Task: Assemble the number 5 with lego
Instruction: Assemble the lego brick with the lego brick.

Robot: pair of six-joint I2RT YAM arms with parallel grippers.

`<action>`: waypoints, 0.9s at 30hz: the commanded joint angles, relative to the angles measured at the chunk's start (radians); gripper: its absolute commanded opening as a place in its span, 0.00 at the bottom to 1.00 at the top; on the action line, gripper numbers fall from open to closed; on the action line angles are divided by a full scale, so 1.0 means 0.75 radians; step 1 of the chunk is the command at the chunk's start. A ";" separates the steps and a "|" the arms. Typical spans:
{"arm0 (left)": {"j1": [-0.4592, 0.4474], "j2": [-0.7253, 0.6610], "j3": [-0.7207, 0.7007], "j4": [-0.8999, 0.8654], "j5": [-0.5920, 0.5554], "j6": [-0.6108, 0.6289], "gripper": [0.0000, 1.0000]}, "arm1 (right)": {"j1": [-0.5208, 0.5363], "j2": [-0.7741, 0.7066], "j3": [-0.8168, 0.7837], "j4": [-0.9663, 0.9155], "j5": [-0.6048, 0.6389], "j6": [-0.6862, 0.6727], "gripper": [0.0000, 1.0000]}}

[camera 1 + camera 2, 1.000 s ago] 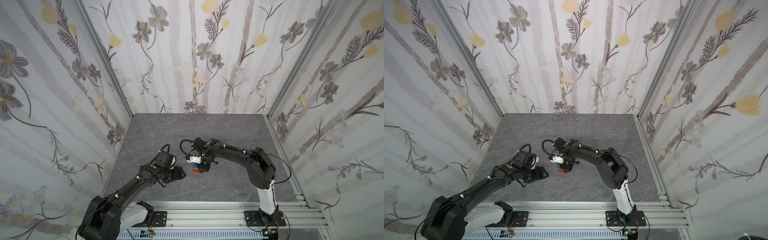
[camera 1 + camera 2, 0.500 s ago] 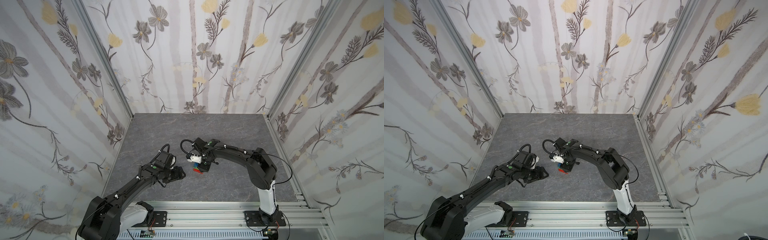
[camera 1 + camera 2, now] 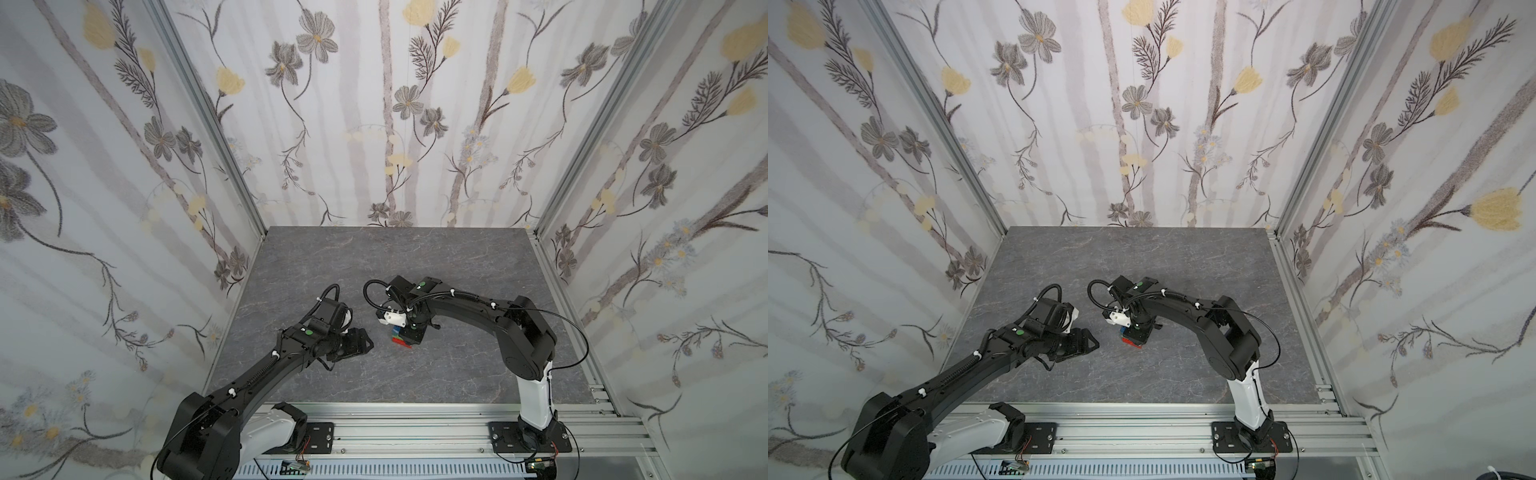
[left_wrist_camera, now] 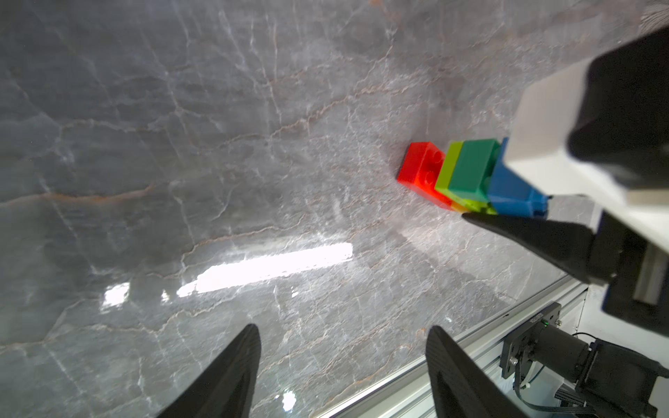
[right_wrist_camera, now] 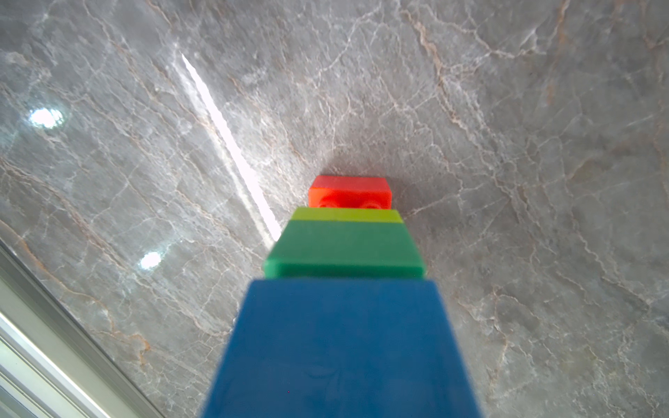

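Observation:
The number 5 [image 4: 470,173] stands on the grey table as a stack of lego. A red brick [image 5: 349,191] is at the base, then lime [image 5: 347,215], dark green [image 5: 344,246] and blue [image 5: 340,343] on top. A sliver of yellow [image 4: 458,207] shows on one side. My right gripper [image 3: 411,332] comes down from above and is shut on the blue top brick; one black finger [image 4: 535,235] lies along it. My left gripper [image 4: 342,327] is open and empty, low over the table, a short way left of the stack [image 3: 1128,338] and apart from it.
The marble-patterned table [image 3: 374,257] is closed in by flowered walls on three sides. An aluminium rail [image 3: 415,424] with both arm bases runs along the front edge. The stack [image 3: 400,338] sits near the table's middle front, between the two arms.

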 commanded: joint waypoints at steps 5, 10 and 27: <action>0.002 0.062 0.052 0.029 0.009 -0.002 0.73 | 0.000 0.009 0.003 -0.030 -0.015 0.024 0.30; 0.002 0.052 0.043 0.011 0.000 0.003 0.73 | 0.000 0.001 -0.002 -0.024 -0.016 0.027 0.37; 0.002 0.042 0.035 0.029 -0.007 -0.002 0.78 | -0.005 -0.115 -0.019 -0.020 -0.014 0.059 0.57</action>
